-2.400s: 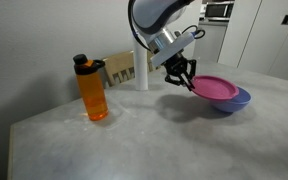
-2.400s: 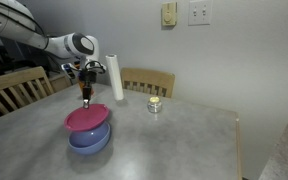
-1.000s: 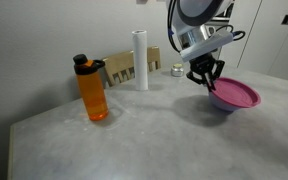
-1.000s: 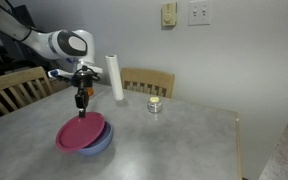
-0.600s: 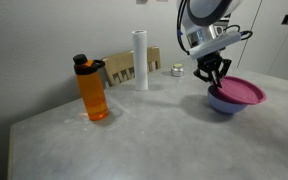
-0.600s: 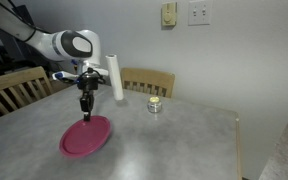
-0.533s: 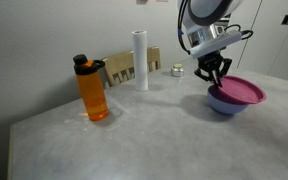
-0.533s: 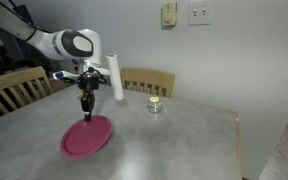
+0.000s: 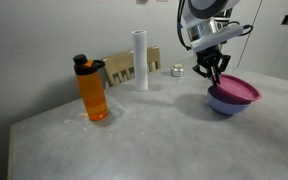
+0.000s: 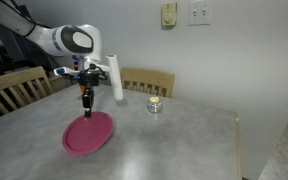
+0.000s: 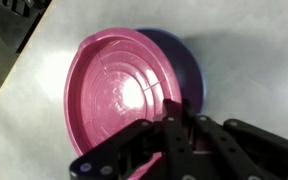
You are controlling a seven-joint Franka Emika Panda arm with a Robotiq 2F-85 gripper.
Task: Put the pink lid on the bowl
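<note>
1. In an exterior view the lid point(image 10: 89, 132) hides the bowl entirely.
2. In the wrist view only a crescent of bowl point(image 11: 191, 68) shows.
3. The gripper point(image 11: 176, 112) is blurred and cut off by the bottom edge; the gap between its jaws is unclear.

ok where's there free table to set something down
Widest bare patch: the table front between the orange bottle and the bowl. Also open between the pink lid and the tin. Crowded along the back edge: white roll, chair back.
</note>
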